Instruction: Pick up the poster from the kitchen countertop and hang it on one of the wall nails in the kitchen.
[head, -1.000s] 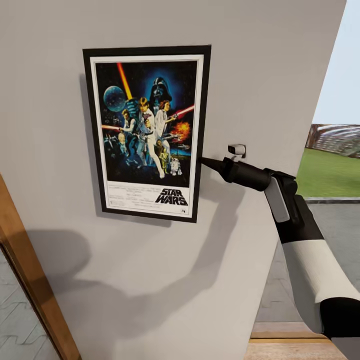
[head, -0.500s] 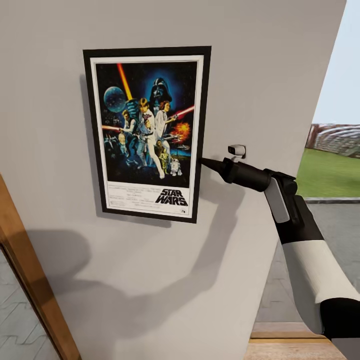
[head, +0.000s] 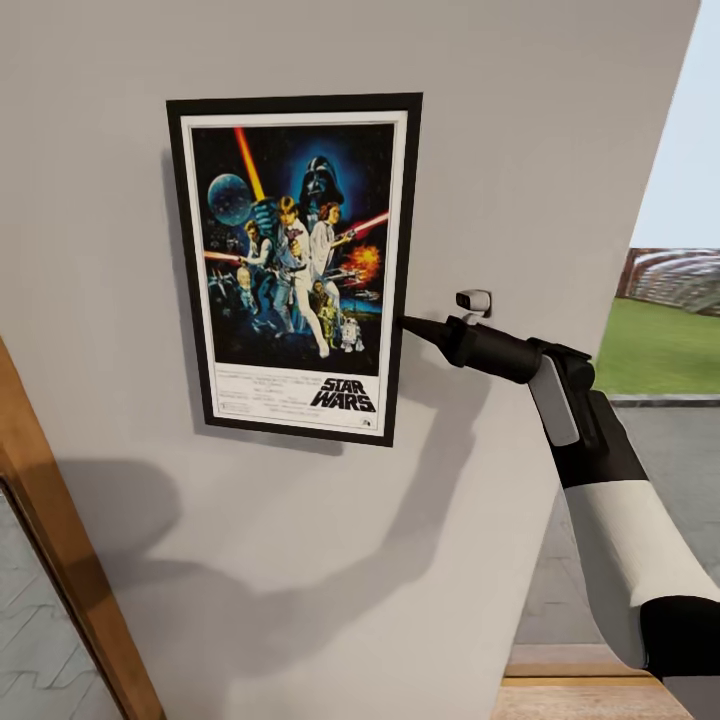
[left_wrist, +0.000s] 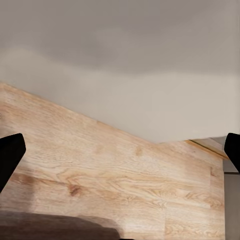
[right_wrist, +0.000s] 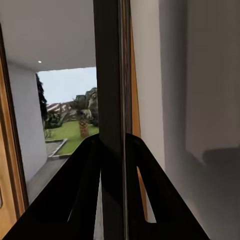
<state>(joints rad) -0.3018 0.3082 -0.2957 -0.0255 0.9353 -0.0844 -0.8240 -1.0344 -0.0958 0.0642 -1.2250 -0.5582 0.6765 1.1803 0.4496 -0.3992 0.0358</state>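
1. Grey wall (head: 520, 130) filled most of the head view; wooden frame (head: 60, 560) sat lower left.
2. Poster (head: 295, 265) hung upright, upper centre-left.
3. Right gripper (head: 408, 324) was clamped on the poster's right edge.
4. Left gripper (left_wrist: 120, 150) had its jaws wide apart over wood floor (left_wrist: 100, 175).

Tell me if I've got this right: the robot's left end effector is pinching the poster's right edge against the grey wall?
Not quite: it is the right end effector that pinches the poster by its right edge against the grey wall, as the head view shows.
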